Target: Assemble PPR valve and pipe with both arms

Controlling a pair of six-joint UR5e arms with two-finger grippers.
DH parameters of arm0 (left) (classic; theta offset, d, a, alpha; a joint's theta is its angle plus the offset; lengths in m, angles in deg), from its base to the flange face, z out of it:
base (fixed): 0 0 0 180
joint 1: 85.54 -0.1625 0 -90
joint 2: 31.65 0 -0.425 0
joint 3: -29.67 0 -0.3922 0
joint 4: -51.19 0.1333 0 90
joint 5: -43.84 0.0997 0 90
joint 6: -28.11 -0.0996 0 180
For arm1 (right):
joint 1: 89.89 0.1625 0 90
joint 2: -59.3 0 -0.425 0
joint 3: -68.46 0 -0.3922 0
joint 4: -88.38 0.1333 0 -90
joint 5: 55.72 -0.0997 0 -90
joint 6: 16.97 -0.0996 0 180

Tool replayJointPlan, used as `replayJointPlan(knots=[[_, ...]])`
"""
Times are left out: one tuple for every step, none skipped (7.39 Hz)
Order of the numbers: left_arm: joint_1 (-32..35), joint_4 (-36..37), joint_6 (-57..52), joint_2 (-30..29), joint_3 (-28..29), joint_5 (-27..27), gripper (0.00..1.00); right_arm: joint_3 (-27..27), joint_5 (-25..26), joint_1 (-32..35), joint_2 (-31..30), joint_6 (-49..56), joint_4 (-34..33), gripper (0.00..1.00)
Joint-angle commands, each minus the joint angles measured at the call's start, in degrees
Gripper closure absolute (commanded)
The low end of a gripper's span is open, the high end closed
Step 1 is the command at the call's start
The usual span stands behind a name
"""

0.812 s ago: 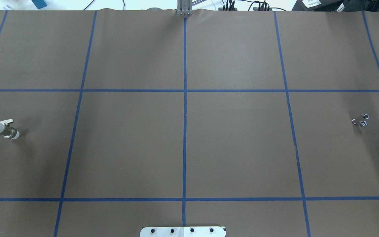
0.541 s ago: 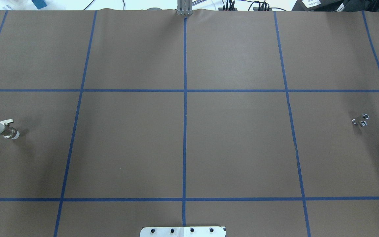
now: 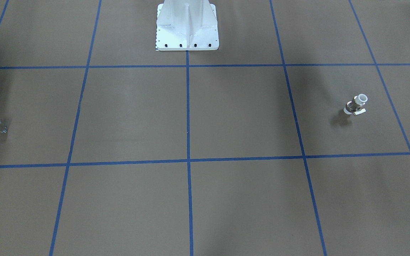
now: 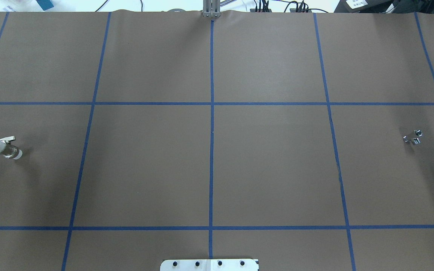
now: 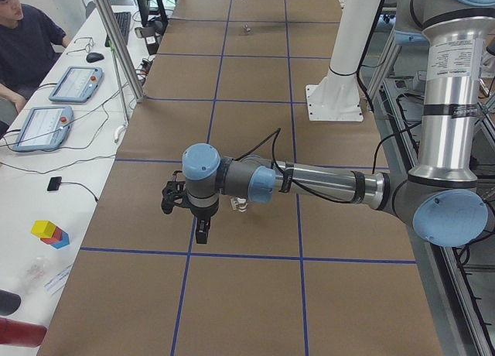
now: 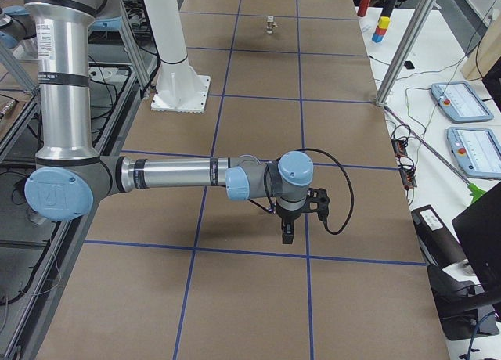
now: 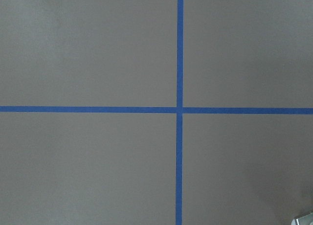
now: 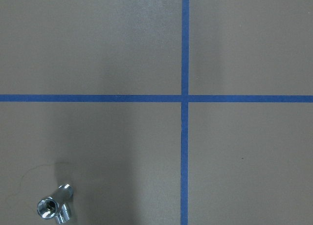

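Nothing has shifted on the bench (image 4: 217, 169) since the overhead frames of a moment ago: both parts are exactly where they were, and no arm enters that view.

The PPR valve (image 4: 5, 148) stands upright near the robot's left edge of the brown, blue-taped surface, with one white end pointing up and its lever tab showing beside it. The pipe (image 4: 413, 137), a small chrome fitting, sits well apart from it near the robot's right edge. The whole width of the grid lies between the two. The right wrist camera looks straight down and catches the pipe (image 8: 54, 210) low in its frame, dark bore facing up.

Only the side cameras show the robot. The left arm (image 5: 325, 182) reaches out high over the bench, its left pincer (image 5: 202, 234) pointing down close to where the valve stands. The right arm (image 6: 172, 174) mirrors it at the far end, its right pincer (image 6: 286, 231) hanging over the pipe's corner. Whether either pincer is spread or closed cannot be told from these angles, and neither appears to carry anything.

By this evidence the assembly has barely begun. Neither part has been picked up. Grasping both, bringing them together and mating the pipe into the valve all lie ahead.
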Motion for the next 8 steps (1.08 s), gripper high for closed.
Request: replayJointPlan(knots=[[-0.28, 0.50, 3.00, -0.96, 1.85, -0.18, 0.00, 1.42, -1.13, 0.00, 0.50, -0.15, 0.01, 0.00], [-0.55, -0.28, 8.94, -2.27, 0.82, -0.53, 0.00, 1.78, -1.58, 0.00, 0.59, -0.33, 0.10, 0.00], [-2.03, -0.64, 9.00, -2.11, -2.50, -0.10, 0.00, 1.52, -1.50, 0.00, 0.85, -0.15, 0.01, 0.00], [-3.09, -1.16, 9.70, -2.02, -5.40, -0.18, 0.00, 1.08, -1.50, -0.17, 0.85, -0.41, -0.07, 0.00], [-6.66, -1.95, 9.70, -2.11, -6.04, -0.09, 0.00, 1.08, -1.50, -0.35, 0.85, -0.76, -0.08, 0.00], [-10.01, -3.00, 13.27, -1.85, -6.05, 0.69, 0.00, 0.91, -1.15, -0.96, 0.85, -0.51, 0.01, 0.00], [-12.04, -3.10, 20.27, -1.85, -6.22, 0.79, 0.00, 0.47, -1.40, -0.97, 0.85, -0.59, -0.07, 0.00], [-15.02, -3.19, 25.82, -1.85, -6.22, 0.79, 0.00, 0.55, -1.41, -0.97, 0.85, -0.77, -0.08, 0.00]])
